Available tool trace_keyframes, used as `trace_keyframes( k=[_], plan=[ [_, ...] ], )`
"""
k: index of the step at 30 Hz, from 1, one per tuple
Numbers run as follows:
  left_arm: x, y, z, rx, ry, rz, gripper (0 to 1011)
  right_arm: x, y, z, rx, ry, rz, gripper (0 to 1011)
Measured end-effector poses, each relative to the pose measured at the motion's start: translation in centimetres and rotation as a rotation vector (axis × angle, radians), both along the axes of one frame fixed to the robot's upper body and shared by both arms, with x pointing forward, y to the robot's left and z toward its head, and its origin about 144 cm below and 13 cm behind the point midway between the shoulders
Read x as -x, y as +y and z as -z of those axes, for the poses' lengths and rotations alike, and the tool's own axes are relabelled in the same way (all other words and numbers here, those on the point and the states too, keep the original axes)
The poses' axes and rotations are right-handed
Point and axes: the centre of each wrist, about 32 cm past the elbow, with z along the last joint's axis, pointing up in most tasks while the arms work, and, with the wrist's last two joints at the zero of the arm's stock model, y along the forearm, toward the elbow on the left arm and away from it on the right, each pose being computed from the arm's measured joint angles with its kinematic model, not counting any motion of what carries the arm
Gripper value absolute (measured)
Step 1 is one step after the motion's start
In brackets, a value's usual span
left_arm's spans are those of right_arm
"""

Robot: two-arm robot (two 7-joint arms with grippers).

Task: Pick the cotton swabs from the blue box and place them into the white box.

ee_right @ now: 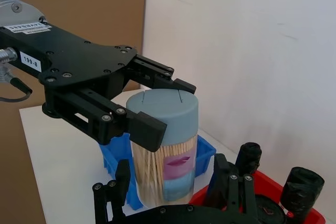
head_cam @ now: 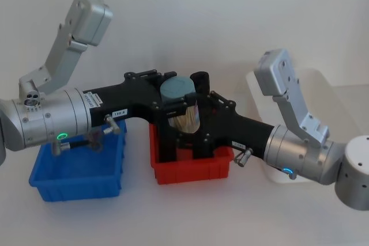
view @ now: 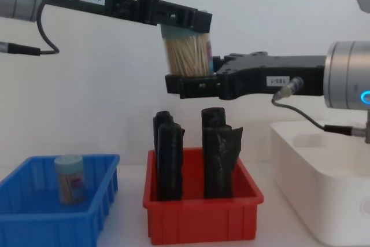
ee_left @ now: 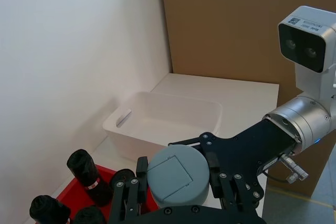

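One jar of cotton swabs (view: 186,56), clear with a pale blue lid (ee_right: 164,109), hangs in the air above the red bin. My left gripper (view: 184,21) is shut on its lid from the left. My right gripper (view: 193,85) reaches in from the right with its jaws on either side of the jar's lower end; in the right wrist view a narrow gap shows beside one finger (ee_right: 228,182). Another jar of cotton swabs (view: 70,179) stands upright in the blue box (view: 34,215), at the left. The white box (view: 318,166) sits at the right, under my right arm.
A red bin (view: 202,218) between the two boxes holds several tall black upright packs (view: 169,154), directly below the held jar. A white wall stands close behind the table. A brown board (ee_left: 236,24) rises beyond the white box.
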Motion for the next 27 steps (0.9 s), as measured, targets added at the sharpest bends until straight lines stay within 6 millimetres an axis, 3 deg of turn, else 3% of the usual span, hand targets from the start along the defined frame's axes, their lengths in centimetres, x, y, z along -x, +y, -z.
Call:
trace_keyframes(
  k=[10, 16, 21, 27],
  plan=[
    [0.0, 0.0, 0.0, 0.0, 0.0, 0.0, 669, -0.9, 0.6, 0.1, -0.035, 0.015, -0.041, 835],
    [0.0, 0.0, 0.0, 0.0, 0.0, 0.0, 669, -1.3, 0.9, 0.2, -0.049, 0.025, -0.057, 633],
    [0.0, 0.0, 0.0, 0.0, 0.0, -0.001, 682, -1.5, 1.0, 0.2, -0.053, 0.029, -0.062, 622],
    [0.0, 0.0, 0.0, 0.0, 0.0, -0.001, 864, -1.6, 1.1, 0.2, -0.055, 0.032, -0.069, 622]
  ],
)
